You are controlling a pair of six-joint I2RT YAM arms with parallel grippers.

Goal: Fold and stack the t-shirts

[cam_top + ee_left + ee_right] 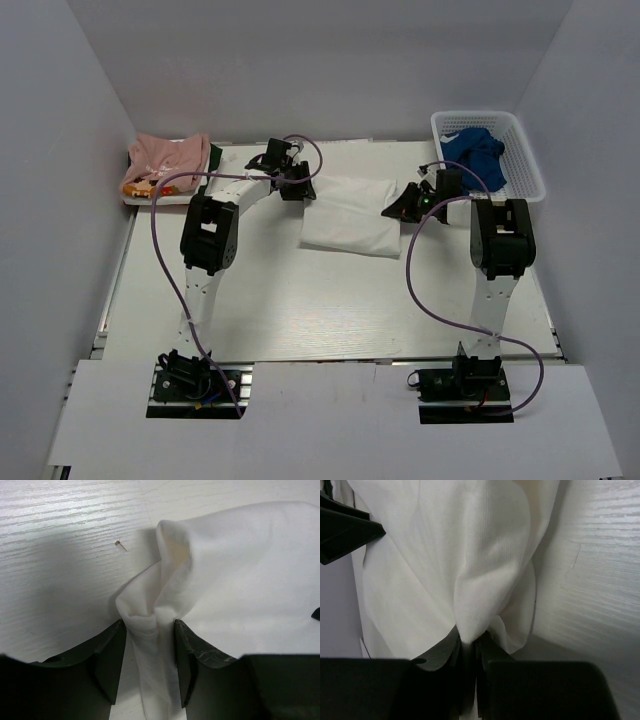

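Top external view: the white t-shirt [350, 225] lies folded mid-table, slightly toward the far side. The left gripper [298, 190] sits at its far-left corner, and the left wrist view shows its fingers [112, 660] closing on a bunched fold of the cloth. The right gripper [397, 212] meets the shirt's right edge, its jaws pressed tight on a pleat of the same fabric. The pink t-shirt [170, 160] lies crumpled at the table's [300, 300] far-left corner. A white basket [527, 150] at the far right holds blue cloth [475, 152].
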